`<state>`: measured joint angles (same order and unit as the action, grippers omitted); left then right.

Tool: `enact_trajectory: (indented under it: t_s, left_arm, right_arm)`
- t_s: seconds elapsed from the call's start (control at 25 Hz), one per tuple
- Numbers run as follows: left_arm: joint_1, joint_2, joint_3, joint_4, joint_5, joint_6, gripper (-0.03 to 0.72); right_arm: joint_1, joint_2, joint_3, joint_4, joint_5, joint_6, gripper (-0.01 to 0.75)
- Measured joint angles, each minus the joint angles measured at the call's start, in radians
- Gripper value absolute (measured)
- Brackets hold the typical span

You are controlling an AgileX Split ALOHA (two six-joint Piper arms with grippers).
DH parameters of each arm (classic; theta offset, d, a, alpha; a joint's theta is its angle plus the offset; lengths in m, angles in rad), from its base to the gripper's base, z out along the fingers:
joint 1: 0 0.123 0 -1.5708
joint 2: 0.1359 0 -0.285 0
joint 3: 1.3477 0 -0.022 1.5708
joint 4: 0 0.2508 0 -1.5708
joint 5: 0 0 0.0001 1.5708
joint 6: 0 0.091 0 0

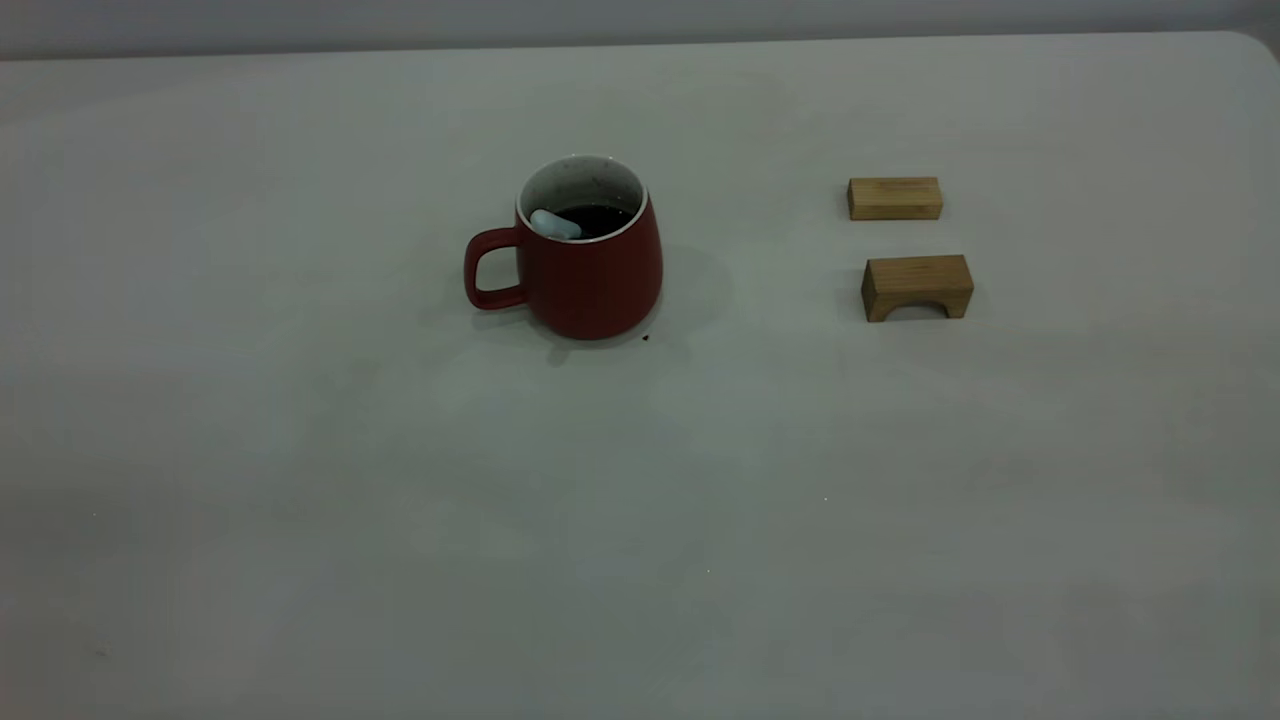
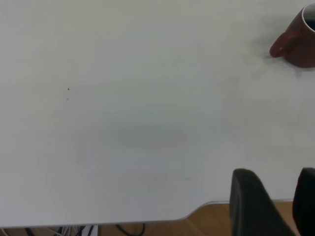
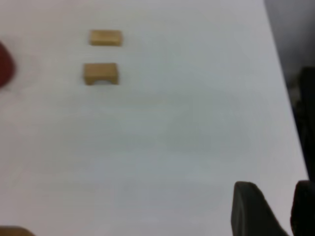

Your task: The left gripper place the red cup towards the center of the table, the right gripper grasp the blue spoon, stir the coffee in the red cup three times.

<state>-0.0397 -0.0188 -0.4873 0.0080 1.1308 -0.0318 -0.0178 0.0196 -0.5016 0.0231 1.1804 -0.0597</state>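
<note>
The red cup (image 1: 590, 270) stands upright near the middle of the table (image 1: 640, 520), its handle pointing to the left arm's side. Dark coffee (image 1: 600, 217) fills it. The blue spoon (image 1: 555, 224) leans inside against the rim on the handle side, and only its pale blue end shows. Neither arm appears in the exterior view. In the left wrist view my left gripper (image 2: 278, 191) is open and empty over the table's edge, far from the cup (image 2: 300, 39). My right gripper (image 3: 278, 199) is also open and empty, with a sliver of the cup (image 3: 5, 64) far off.
Two tan wooden blocks lie on the right arm's side of the cup: a flat one (image 1: 895, 198) (image 3: 105, 37) and an arched one (image 1: 918, 287) (image 3: 101, 73). A small dark speck (image 1: 645, 338) lies by the cup's base. The table's edge (image 2: 147, 222) runs close to the left gripper.
</note>
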Motion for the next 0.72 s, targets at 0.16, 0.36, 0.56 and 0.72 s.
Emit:
enact_trajectory:
  t_s: [0.16, 0.36, 0.56, 0.72]
  left_arm:
    - [0.000, 0.000, 0.000, 0.000, 0.000, 0.000, 0.287]
    - [0.000, 0.000, 0.000, 0.000, 0.000, 0.000, 0.287]
    - [0.000, 0.000, 0.000, 0.000, 0.000, 0.000, 0.287]
    - [0.000, 0.000, 0.000, 0.000, 0.000, 0.000, 0.287]
  right_arm:
    - [0.000, -0.001, 0.027, 0.058, -0.030, -0.035, 0.241]
    - [0.000, -0.001, 0.033, 0.077, -0.043, -0.057, 0.241]
    - [0.000, -0.001, 0.033, 0.078, -0.044, -0.059, 0.241]
    - [0.000, -0.001, 0.033, 0.078, -0.044, -0.059, 0.241]
